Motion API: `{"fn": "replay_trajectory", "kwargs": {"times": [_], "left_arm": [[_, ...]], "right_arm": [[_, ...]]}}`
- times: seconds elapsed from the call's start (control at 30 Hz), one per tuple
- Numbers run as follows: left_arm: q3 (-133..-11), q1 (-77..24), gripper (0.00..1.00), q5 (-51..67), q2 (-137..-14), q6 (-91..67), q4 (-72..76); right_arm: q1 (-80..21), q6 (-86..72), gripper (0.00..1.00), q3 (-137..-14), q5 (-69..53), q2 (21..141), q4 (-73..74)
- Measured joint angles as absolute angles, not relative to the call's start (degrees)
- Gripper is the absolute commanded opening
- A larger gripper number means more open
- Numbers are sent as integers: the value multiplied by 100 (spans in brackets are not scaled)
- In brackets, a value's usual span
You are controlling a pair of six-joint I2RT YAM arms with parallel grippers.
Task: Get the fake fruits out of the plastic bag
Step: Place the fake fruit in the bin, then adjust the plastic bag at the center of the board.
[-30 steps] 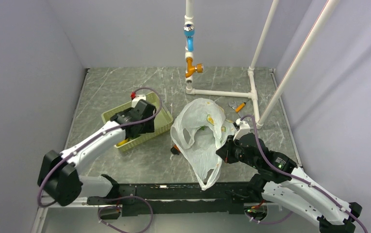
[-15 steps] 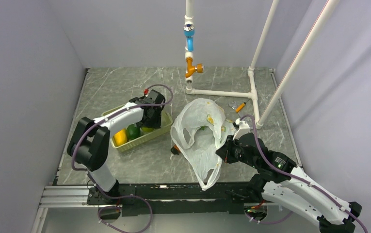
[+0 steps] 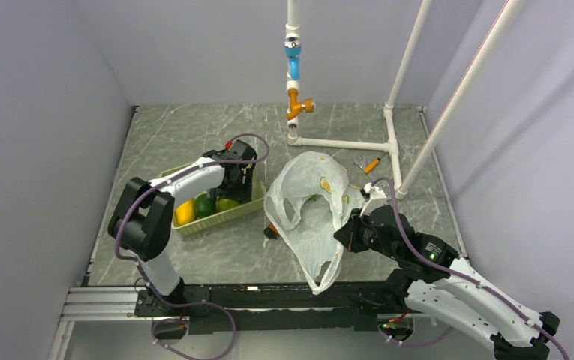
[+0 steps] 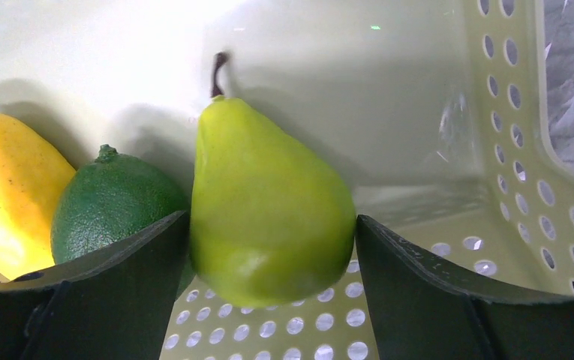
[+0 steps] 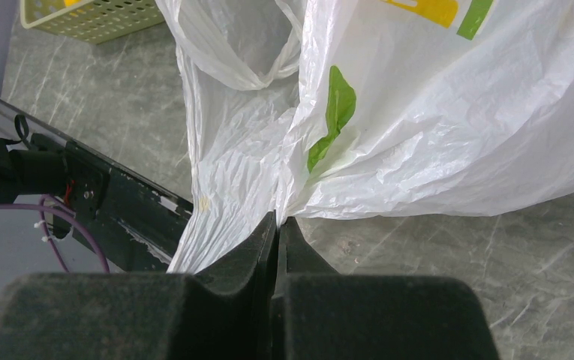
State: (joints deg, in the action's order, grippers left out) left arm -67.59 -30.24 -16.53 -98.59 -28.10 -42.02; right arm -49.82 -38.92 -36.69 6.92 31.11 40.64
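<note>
My left gripper is down in the pale green basket with its fingers against both sides of a green pear, which shows beside the gripper in the top view. A small dark green fruit and a yellow mango lie to its left in the basket. My right gripper is shut on a fold of the white plastic bag near its right edge. The bag lies open in mid-table. A bit of green shows inside it.
A white pipe frame with an orange valve stands behind the bag, with a slanted pipe at the right. A small orange tool lies by the frame. An orange-and-black object sits at the bag's left edge.
My left arm has swung over the basket and set its gripper down at the right end, uncovering the fruits. In the last half second it barely moved. The right arm and bag have not moved.
</note>
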Motion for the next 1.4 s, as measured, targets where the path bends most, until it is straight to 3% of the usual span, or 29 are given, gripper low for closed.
{"fn": "replay_trajectory", "kwargs": {"times": [0.3, 0.47, 0.7, 0.87, 1.07, 1.2, 1.3, 1.4], "left_arm": [[-6871, -3022, 86, -1634, -9657, -2766, -4473], [-6873, -3022, 85, -1546, -8971, -2738, -4528], [-6552, -3022, 85, -283, -7105, -2639, -3789], [-5564, -3402, 84, 919, -6309, -2893, -2482], [-5290, -4869, 73, 1000, -7072, -3153, -1450], [-5638, -5640, 71, 357, -7808, -3175, -1363], [-6005, -5944, 64, 23, -8281, -3170, -1437], [-6351, -6086, 68, -233, -8746, -3242, -1496]], "right_arm": [[-4982, -3892, 2, -3669, 692, 3111, 4064], [-4982, -3892, 2, -3669, 690, 3111, 4064], [-4982, -3852, 1, -3669, 661, 3155, 4042], [-4982, -3833, 0, -3669, 591, 3138, 3979], [-4982, -3745, 0, -3669, 421, 3153, 3785], [-4980, -3743, 0, -3669, 392, 3144, 3771], [-4980, -3747, 0, -3669, 392, 3085, 3771], [-4982, -3750, 0, -3669, 392, 3011, 3767]]}}
